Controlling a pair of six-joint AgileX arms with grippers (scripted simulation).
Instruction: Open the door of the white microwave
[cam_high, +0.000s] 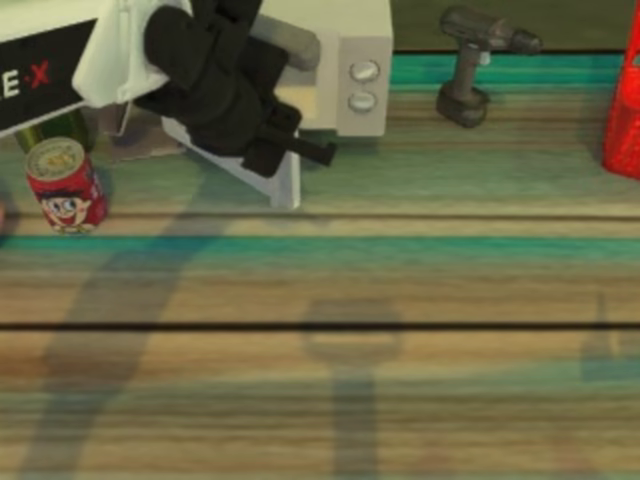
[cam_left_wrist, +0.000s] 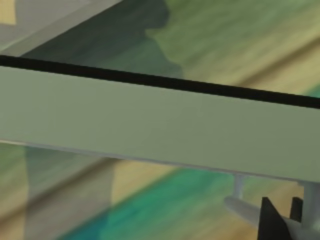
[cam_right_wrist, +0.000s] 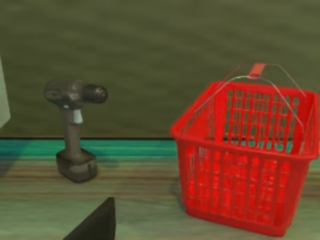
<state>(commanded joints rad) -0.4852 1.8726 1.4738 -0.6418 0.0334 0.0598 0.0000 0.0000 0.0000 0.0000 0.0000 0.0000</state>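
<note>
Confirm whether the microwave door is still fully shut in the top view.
No: the door stands swung out from the white microwave, with the left gripper at its outer edge.

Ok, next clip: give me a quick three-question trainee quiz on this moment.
1. True or false: the door of the white microwave stands partly open.
2. What stands between the microwave and the red basket? A) mug B) drill C) kettle
3. Which arm's hand is at the door?

Key: 1 true. 2 B, the drill. 3 the left hand.
</note>
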